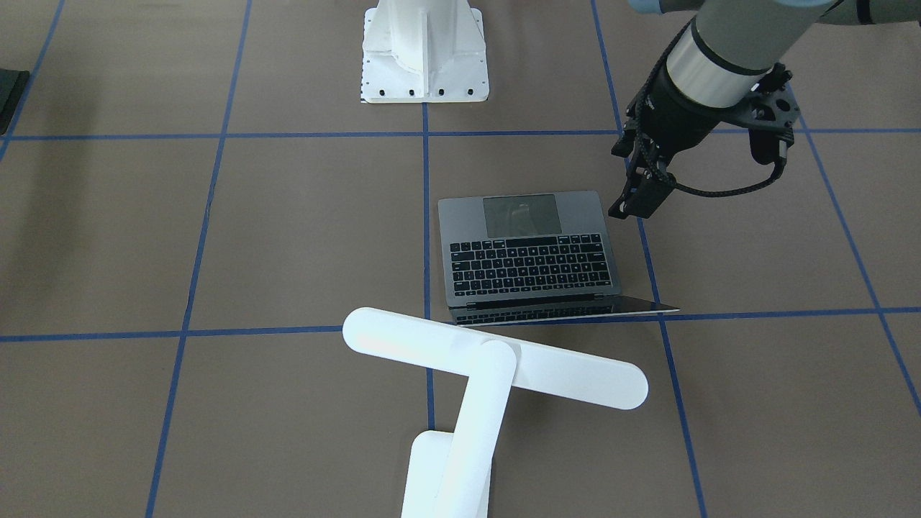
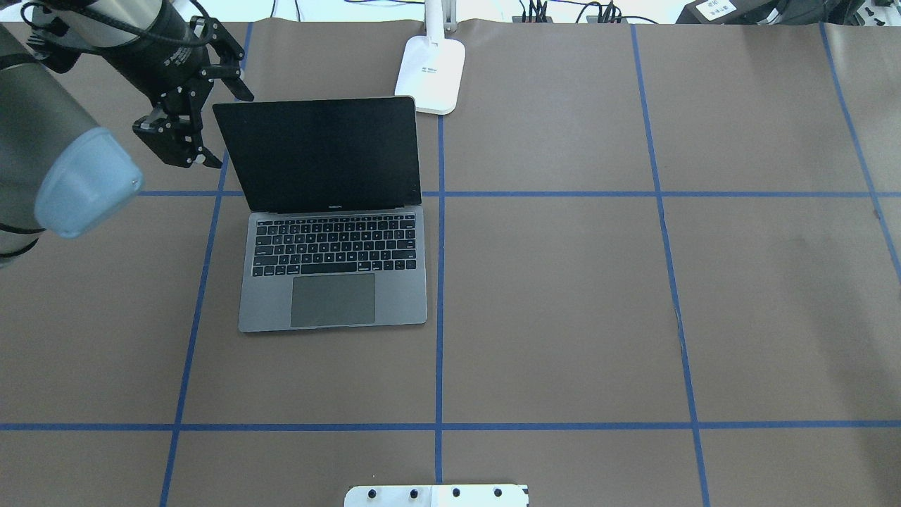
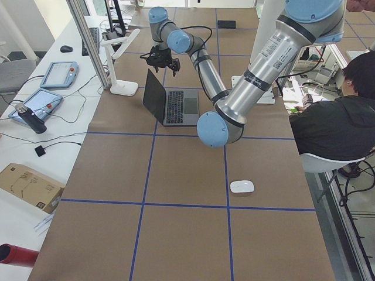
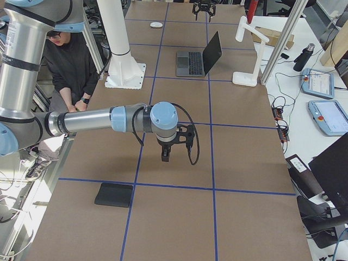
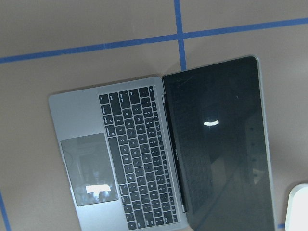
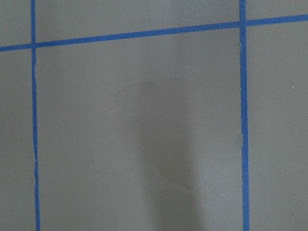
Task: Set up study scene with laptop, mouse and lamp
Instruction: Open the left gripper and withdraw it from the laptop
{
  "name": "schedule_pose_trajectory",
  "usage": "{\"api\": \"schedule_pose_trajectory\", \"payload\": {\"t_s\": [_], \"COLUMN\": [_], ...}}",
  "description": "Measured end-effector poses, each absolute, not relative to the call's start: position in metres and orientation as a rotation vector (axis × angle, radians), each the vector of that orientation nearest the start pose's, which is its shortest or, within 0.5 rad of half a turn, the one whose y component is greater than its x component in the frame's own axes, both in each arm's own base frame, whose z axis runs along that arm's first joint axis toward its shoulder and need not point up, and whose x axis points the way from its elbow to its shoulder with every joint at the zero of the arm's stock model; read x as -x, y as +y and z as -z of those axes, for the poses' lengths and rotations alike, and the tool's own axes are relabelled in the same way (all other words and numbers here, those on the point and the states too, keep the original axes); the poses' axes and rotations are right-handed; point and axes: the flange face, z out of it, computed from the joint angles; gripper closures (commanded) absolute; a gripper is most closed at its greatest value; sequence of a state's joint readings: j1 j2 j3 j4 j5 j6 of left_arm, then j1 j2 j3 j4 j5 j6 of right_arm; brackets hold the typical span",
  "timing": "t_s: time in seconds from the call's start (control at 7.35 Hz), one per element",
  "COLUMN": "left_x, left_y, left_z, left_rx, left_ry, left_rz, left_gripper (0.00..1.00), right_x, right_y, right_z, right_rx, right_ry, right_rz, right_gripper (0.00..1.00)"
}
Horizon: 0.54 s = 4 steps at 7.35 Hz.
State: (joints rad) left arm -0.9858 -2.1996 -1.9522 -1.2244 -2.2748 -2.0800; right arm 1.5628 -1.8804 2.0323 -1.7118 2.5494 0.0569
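The grey laptop [image 2: 332,282] sits open near the upright white lamp [image 1: 489,388], with the white mouse [image 3: 242,187] well apart.

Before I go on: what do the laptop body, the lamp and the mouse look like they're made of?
Laptop: likely anodised metal, matte grey with an even, dull sheen; its screen is glossy and glass-like, mirroring a light. Lamp: probably plastic, smooth satin white, seamless. Mouse: white, likely plastic; too small to judge the finish.

The laptop [image 2: 331,232] is space-grey, keys black, screen dark and glossy. The lamp [image 1: 496,367] and the mouse [image 3: 242,187] are white. The bench [image 2: 563,296] is brown, gridded blue.
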Motion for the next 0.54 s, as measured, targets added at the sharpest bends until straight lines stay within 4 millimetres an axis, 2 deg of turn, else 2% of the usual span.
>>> {"api": "schedule_pose_trajectory", "payload": {"t_s": [0.27,0.54], "left_x": [-0.255,-0.249], "left_y": [-0.522,-0.524], "left_z": [-0.206,-0.236], "left_rx": [0.391,0.3], "left_ry": [0.816,0.784], "left_rz": [0.96,0.84], "left_gripper": [0.0,0.0], "right_x": [-0.047,-0.046], "right_y": [-0.34,-0.314], "right_z": [-0.579,-0.611], "right_rx": [0.059,0.094], "right_ry": [-0.978,-0.981], "right_rz": [-0.048,0.001], "right_gripper": [0.01,0.01]}}
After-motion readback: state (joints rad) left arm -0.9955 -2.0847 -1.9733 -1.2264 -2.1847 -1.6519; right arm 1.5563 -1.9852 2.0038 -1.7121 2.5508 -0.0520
